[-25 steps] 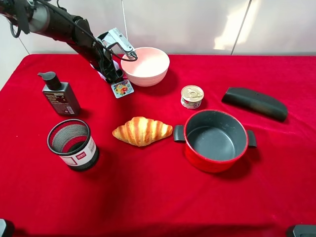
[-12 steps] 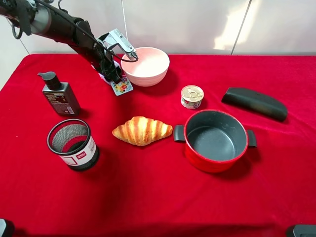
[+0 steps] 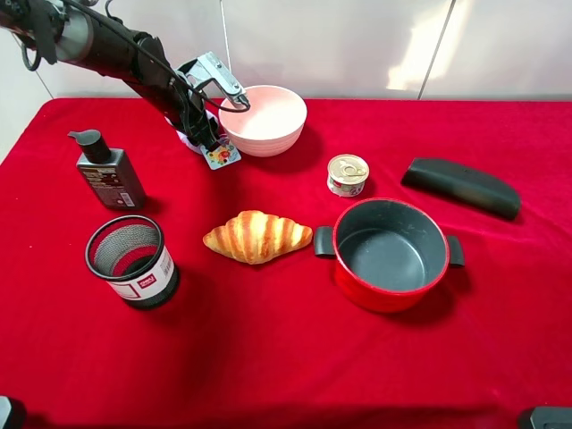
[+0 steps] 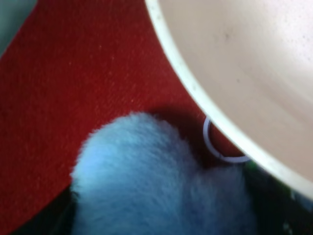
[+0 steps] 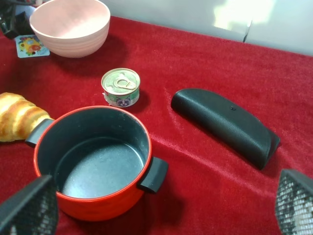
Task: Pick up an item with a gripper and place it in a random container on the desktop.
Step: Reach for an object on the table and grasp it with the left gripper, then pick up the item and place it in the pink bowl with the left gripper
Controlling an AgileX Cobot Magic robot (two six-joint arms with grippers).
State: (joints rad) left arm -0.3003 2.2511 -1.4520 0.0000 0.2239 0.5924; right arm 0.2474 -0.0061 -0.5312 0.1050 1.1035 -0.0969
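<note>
Swinging across too low, the left pincer [image 3: 204,136], seemingly clamped on the plush toy [image 4: 146,186], could shove the bowl [image 3: 264,134] just beside it.

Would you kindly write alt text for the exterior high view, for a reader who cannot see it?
The left pincer grips a mostly hidden pale blue plush toy with a colourful tag, right beside a pink bowl at the back of a red-clothed table. Nearer the camera are a croissant, red pot, tin, mesh cup, pump bottle and black case.
</note>
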